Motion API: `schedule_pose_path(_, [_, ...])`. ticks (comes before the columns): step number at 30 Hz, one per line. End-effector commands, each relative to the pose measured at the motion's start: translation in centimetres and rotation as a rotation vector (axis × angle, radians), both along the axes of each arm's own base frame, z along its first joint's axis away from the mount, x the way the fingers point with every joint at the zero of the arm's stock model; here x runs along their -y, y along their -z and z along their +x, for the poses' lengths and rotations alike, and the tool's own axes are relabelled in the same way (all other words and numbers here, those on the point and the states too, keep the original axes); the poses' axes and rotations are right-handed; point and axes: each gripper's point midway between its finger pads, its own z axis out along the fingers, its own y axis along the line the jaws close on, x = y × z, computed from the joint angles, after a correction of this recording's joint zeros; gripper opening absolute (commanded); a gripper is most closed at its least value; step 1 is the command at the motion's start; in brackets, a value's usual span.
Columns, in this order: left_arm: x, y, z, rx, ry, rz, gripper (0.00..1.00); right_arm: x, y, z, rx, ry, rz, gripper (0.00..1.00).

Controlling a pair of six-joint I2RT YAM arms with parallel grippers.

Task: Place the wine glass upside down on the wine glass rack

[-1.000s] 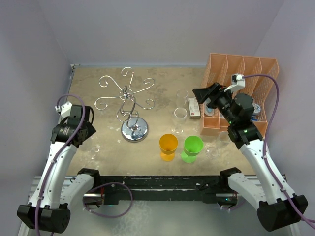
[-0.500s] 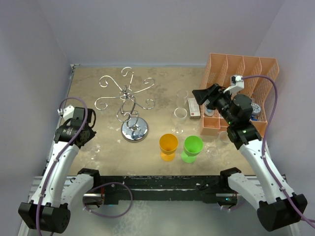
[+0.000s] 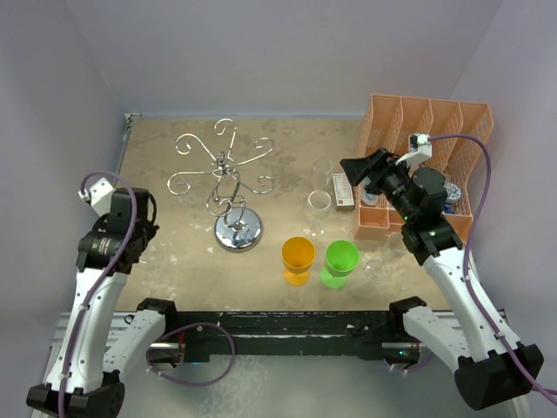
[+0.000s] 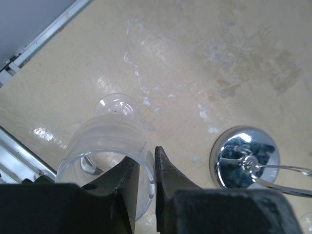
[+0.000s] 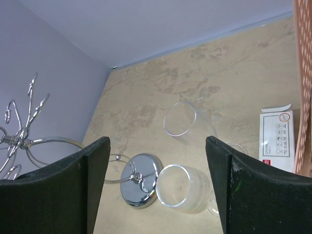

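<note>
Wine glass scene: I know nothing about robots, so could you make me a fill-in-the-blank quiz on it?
The left hand pinches the clear wine glass by its ___.
The right hand stands wide ___, holding nothing.
From above, the orange cup stands just ___ of the green cup.
Missing words: rim; open; left.

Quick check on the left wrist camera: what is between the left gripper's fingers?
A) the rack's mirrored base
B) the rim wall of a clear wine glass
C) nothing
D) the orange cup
B: in the left wrist view the left gripper has its two fingers drawn close, with the rim wall of the clear wine glass between them. The mirrored base of the wine glass rack lies apart on the table.
</note>
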Motion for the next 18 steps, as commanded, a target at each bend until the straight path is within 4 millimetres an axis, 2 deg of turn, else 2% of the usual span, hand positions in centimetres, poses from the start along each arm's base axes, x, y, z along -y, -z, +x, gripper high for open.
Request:
schedule_pose_path(1, [-1.4, -6.7, 0.2, 0.223, -0.064, 0.029, 0.09, -0.4, -2.3, -0.3, 0.057, -0.018, 0.035, 0.8])
schedule_pose_path(2, [-1.6, -8.2, 0.1, 0.264, -0.068, 0.032, 0.1, -0.5, -2.5, -0.3, 0.059, -0.022, 0.039, 0.8])
schedule_pose_path(7, [-2.2, -18.4, -0.2, 0.556, -0.079, 0.031, 0.12, -1.3, -3.8, -0.5, 0.074, -0.061, 0.074, 0.8])
schedule_pose_path(10, [-2.2, -24.5, -0.8, 0.747, -0.075, 0.011, 0.12, -1.9, -3.8, -0.4, 0.064, -0.088, 0.099, 0.79])
schedule_pose_path(11, [-2.0, -26.4, -1.0, 0.811, -0.064, 0.0, 0.12, -2.1, -5.1, -0.4, 0.084, -0.098, 0.114, 0.79])
schedule_pose_path(14, [-1.0, -30.8, -1.3, 0.973, -0.002, -0.037, 0.12, -3.0, -6.5, -0.7, 0.117, -0.156, 0.142, 0.79])
schedule_pose_path(18, [1.6, -34.7, -1.0, 1.101, 0.149, -0.086, 0.13, -4.6, -7.9, -1.5, 0.159, -0.265, 0.187, 0.79])
